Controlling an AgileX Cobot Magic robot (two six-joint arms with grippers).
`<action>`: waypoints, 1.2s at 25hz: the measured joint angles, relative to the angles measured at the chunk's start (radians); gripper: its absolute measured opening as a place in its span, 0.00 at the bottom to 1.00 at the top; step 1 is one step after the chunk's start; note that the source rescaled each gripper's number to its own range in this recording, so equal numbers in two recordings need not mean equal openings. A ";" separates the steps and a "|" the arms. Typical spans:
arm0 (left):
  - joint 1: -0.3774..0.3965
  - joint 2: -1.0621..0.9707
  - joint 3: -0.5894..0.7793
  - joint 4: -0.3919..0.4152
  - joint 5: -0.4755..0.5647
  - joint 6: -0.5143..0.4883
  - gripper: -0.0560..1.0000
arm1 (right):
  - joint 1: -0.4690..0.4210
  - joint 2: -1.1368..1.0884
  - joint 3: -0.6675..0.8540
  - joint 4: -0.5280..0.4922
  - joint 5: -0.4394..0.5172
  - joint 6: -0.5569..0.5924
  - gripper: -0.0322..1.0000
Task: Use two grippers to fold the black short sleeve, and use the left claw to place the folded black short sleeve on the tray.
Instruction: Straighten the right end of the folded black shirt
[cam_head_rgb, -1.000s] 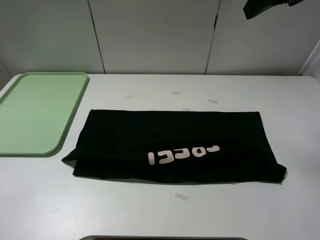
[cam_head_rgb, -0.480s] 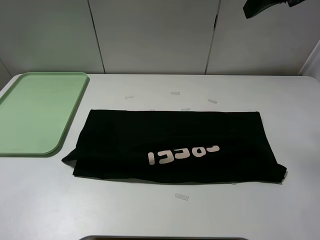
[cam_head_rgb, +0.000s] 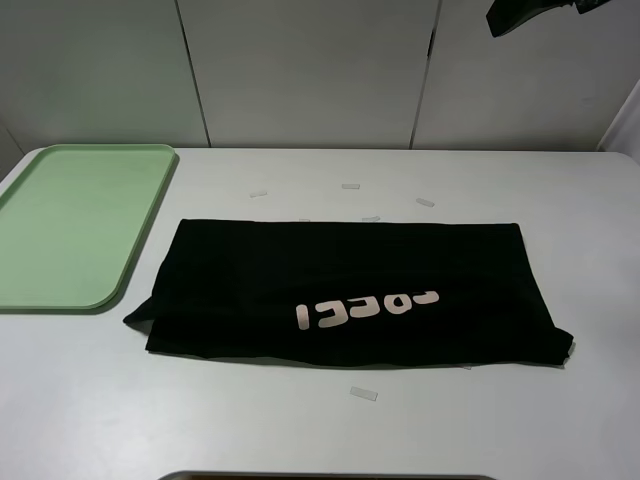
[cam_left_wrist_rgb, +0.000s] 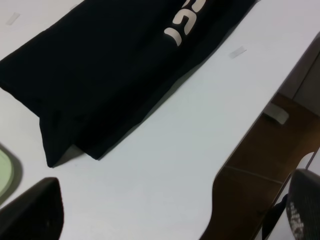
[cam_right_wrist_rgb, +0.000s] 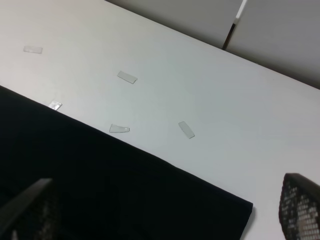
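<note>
The black short sleeve (cam_head_rgb: 340, 270) lies unmoved

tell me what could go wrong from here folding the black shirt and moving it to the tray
The black short sleeve lies in loose layers, with a flap poking out at its near-left corner; a pinch may catch only the top layer. Lifted from one pinch point, it could sag and unfold against the tray rim.

The right gripper (cam_right_wrist_rgb: 162, 212) hung with jaws spread wide above the black short sleeve (cam_right_wrist_rgb: 100, 185). Five tape scraps (cam_right_wrist_rgb: 127, 77) lay on the white table (cam_right_wrist_rgb: 210, 90), toward twelve o'clock from the gripper.
</note>
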 joint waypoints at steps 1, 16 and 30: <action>0.000 0.000 0.000 0.000 0.000 0.000 0.88 | 0.000 0.000 0.000 0.000 0.000 0.000 0.96; 0.349 0.000 0.000 0.000 0.000 0.000 0.88 | 0.000 0.000 0.000 0.000 0.004 0.002 0.96; 0.759 0.000 0.000 0.000 0.000 0.000 0.88 | 0.000 0.000 0.000 0.001 0.006 0.044 0.96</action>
